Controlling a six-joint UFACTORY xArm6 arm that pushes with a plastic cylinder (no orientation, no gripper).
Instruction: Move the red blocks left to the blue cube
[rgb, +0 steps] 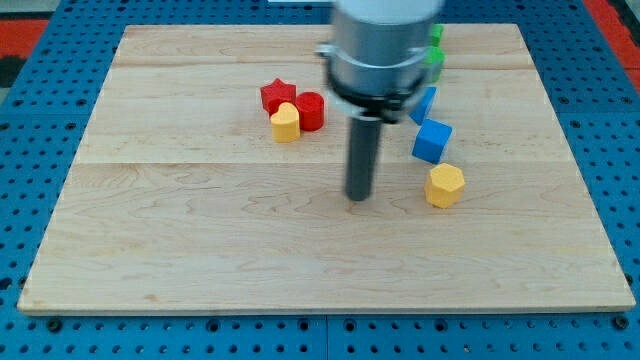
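Tip moving mid-board, reds not shoved yet

My tip (359, 197), a bare rod gripping nothing, moves over open wood between the groups. Red star (277, 94) and red cylinder (311, 110) touch a yellow block (286, 123) up-left; blue cube (432, 140) is to the right. Next I'd guess: circle behind the reds, push rightward.

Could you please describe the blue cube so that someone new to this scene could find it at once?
Start at my tip near the middle of the wooden board. Right of it sits the blue cube, directly above the yellow hexagonal block. It is squarer than the other blue block above it.
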